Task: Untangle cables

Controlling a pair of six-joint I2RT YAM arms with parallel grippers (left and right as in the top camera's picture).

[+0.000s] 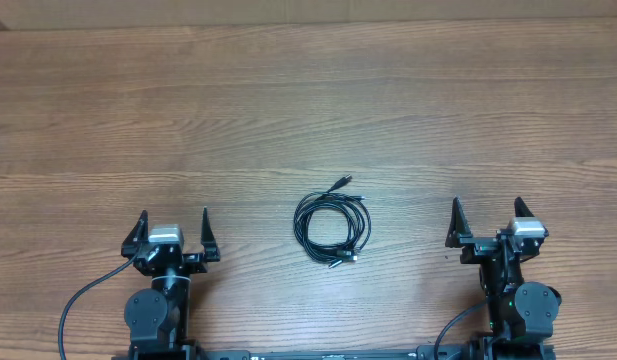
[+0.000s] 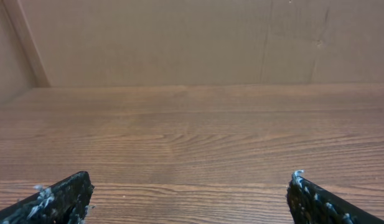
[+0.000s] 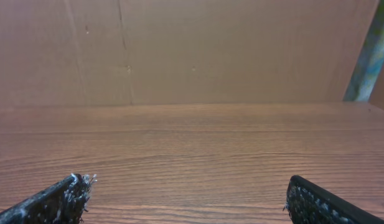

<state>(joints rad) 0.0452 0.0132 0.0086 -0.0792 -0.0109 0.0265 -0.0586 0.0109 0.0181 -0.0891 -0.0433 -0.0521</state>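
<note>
From my seat the cables (image 1: 331, 226) lie as one loose black coil on the table (image 1: 308, 100), near the middle from left to right and towards the near side. One small plug (image 1: 340, 183) sticks out at the coil's far edge and another plug end (image 1: 343, 259) sits at its near edge. The loops overlap and I cannot tell how many cords are in the coil. The coil sits between the two arms and well apart from both, touching neither. The left gripper (image 1: 174, 215) is to its left with its fingers spread wide and nothing between them, tips pointing to the far side. The right gripper (image 1: 488, 203) is to its right, likewise spread wide and holding nothing. In the left wrist view the two dark fingertips (image 2: 55, 202) stand at the bottom corners, flecked with white, over bare wood. The right wrist view shows the same, with flecked fingertips (image 3: 55, 202) far apart. The surface is brown wood-grain laminate, its grain running left to right, with a soft glare across the middle. At the far edge a plain tan wall (image 2: 179, 43) of flat panels rises, with vertical seams, and a grey-green post (image 3: 369, 56) stands at the far right. Thick black wires (image 1: 78, 310) curl from the arm bases along the near edge.
</note>
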